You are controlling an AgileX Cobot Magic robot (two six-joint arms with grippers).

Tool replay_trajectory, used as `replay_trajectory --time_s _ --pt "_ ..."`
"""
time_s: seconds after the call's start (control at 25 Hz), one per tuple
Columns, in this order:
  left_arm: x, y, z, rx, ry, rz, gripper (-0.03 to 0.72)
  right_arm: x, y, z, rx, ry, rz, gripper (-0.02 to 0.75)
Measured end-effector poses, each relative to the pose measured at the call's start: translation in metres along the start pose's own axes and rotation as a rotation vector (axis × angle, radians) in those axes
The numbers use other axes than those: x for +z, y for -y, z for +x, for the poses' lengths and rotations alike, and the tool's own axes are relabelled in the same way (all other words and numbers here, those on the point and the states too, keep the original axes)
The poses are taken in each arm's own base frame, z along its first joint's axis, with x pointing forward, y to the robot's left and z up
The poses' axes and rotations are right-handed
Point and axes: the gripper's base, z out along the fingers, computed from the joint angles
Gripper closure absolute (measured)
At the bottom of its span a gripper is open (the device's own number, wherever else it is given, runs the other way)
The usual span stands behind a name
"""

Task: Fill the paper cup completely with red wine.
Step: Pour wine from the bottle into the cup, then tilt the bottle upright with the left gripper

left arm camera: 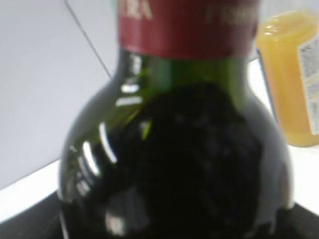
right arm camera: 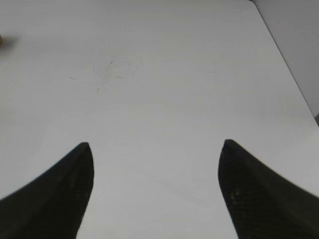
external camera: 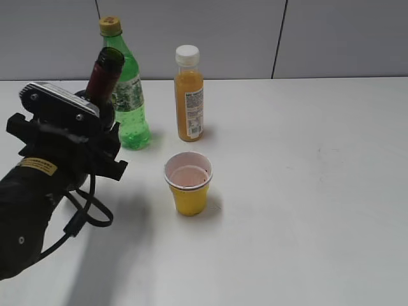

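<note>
The left gripper (external camera: 95, 143), nearest to me at the left of the table (external camera: 306, 191), is wrapped around the body of the wine bottle (external camera: 105, 73). Its wrist camera is filled by the dark glass shoulder and the red foil collar, so I take it the jaws are closed on the bottle, though the fingers themselves are hidden behind the arm's housing. The bottle's long axis runs nearly upright, leaning slightly, with its open mouth at the top and the neck pointing up and away from me.

The paper cup (external camera: 189, 182) stands upright to the right of that gripper and a little nearer the front, well apart from the bottle. It looks empty, so all of the filling is still to do. To pour, the neck would have to swing right and tip down over the rim.

Further back, the green soda bottle (external camera: 127, 89) stands just behind the wine bottle, and the orange juice bottle (external camera: 189, 95) stands behind the cup; both sit close to the pouring path.

The right gripper (right arm camera: 154, 164) hangs with jaws wide apart over bare table, holding nothing.
</note>
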Motion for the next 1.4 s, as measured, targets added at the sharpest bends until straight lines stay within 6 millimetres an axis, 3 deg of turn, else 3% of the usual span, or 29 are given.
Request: replay_trajectory --time_s 0.88,1.4 --pt "0.001 0.016 0.008 0.492 -0.018 0.038 0.137 0.000 0.000 0.000 0.000 0.000 0.000 0.149" --pt "0.006 0.017 0.004 0.695 -0.029 0.016 0.138 0.000 0.000 0.000 0.000 0.000 0.000 0.149"
